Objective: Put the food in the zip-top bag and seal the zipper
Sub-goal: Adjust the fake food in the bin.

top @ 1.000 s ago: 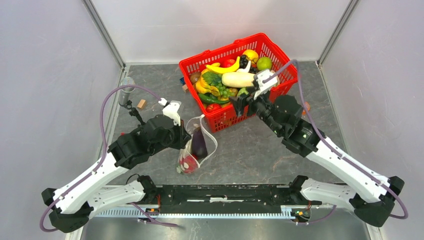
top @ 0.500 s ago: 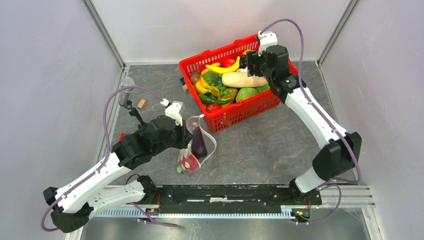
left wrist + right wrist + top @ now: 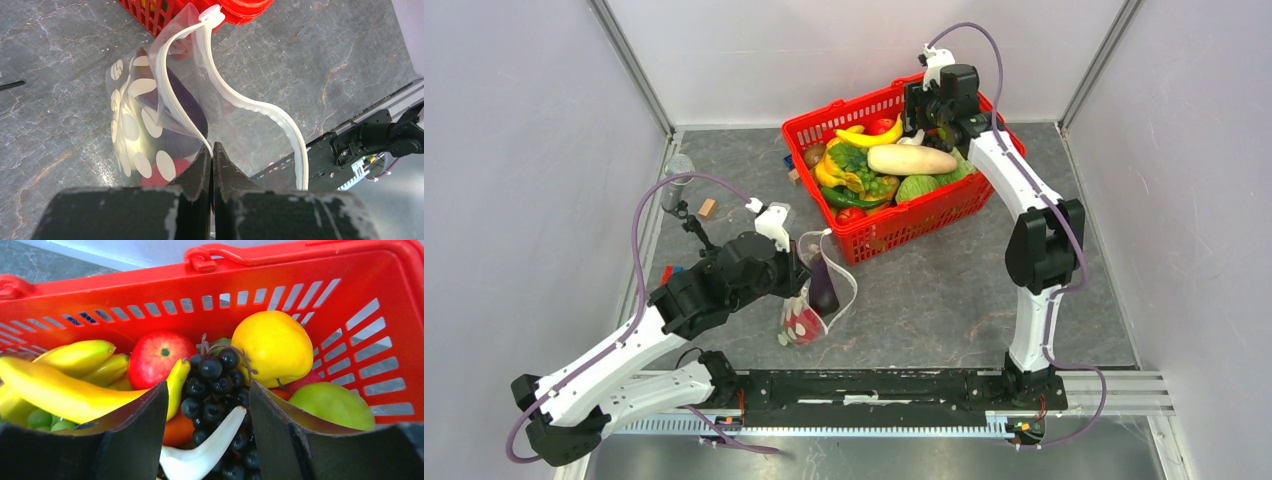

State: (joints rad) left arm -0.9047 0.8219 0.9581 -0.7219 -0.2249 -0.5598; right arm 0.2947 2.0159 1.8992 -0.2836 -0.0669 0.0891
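Note:
The dotted clear zip-top bag [image 3: 816, 300] stands open on the table in front of the red basket [image 3: 904, 215]. It holds a purple eggplant [image 3: 187, 107] and a red fruit [image 3: 172, 167]. My left gripper [image 3: 212, 150] is shut on the bag's rim beside the whitish zipper [image 3: 260, 110]; it also shows in the top view [image 3: 796, 278]. My right gripper [image 3: 207, 387] is open over the basket's far end, its fingers either side of black grapes [image 3: 215, 385]. Around them lie a red apple [image 3: 160, 357], a yellow citrus [image 3: 272, 347], a green pear [image 3: 332, 405], bananas [image 3: 60, 385] and a white radish [image 3: 914, 158].
The basket's far wall [image 3: 240, 300] stands just beyond the right fingers. A wood block [image 3: 707, 208], a microphone on a black stand and small bits [image 3: 792, 172] lie at the left rear. The arms' black rail [image 3: 874, 385] runs along the near edge.
My right arm has swung from the basket's near right corner to above its far end. My left gripper and the bag have stayed where they were.

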